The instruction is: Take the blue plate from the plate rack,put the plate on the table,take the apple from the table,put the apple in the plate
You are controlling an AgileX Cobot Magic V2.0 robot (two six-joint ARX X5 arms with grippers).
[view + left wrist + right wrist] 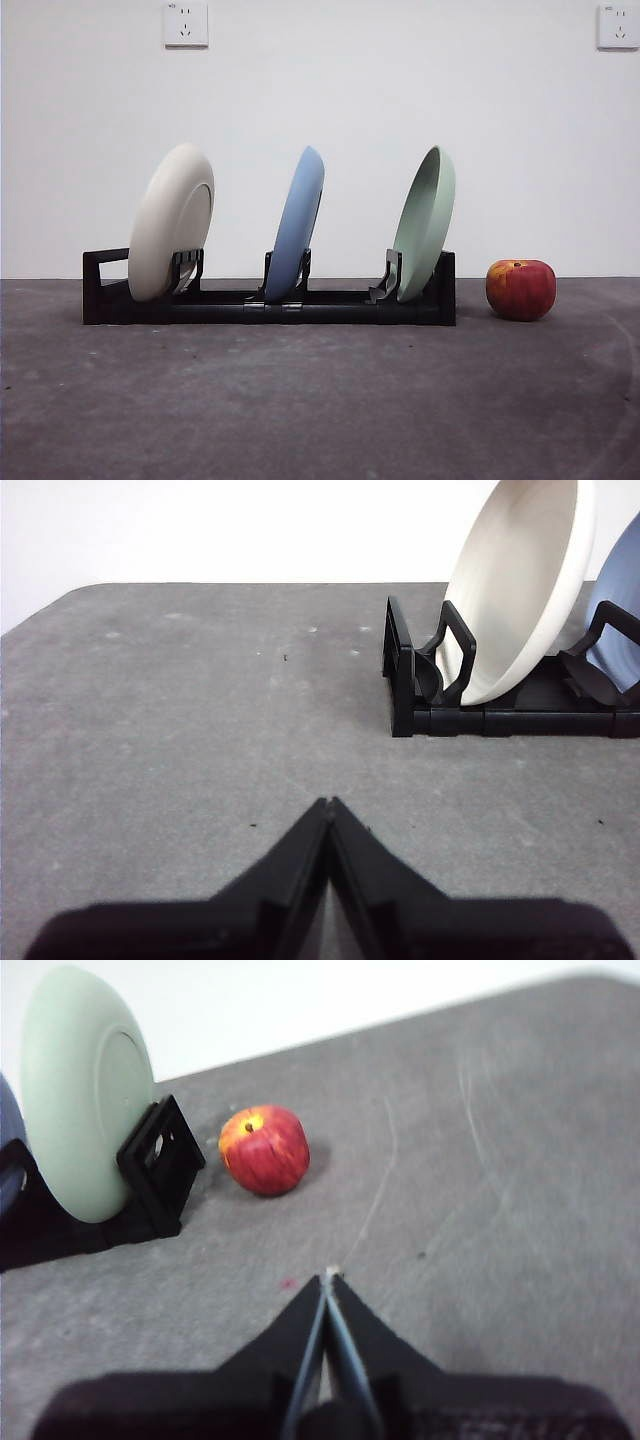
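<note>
The blue plate (298, 224) stands upright in the middle slot of the black plate rack (270, 305), between a cream-white plate (170, 222) and a pale green plate (425, 222). The red apple (521, 289) rests on the dark grey table (320, 400) just right of the rack. My left gripper (329, 805) is shut and empty over bare table, away from the rack's cream-plate end (400, 670); a sliver of the blue plate (622, 600) shows there. My right gripper (328, 1278) is shut and empty, apart from the apple (265, 1149). Neither arm shows in the front view.
A white wall (320, 120) with two sockets stands behind the table. The green plate (85, 1090) and the rack's end (160, 1165) sit close beside the apple. The table's rounded corner (60, 605) shows in the left wrist view.
</note>
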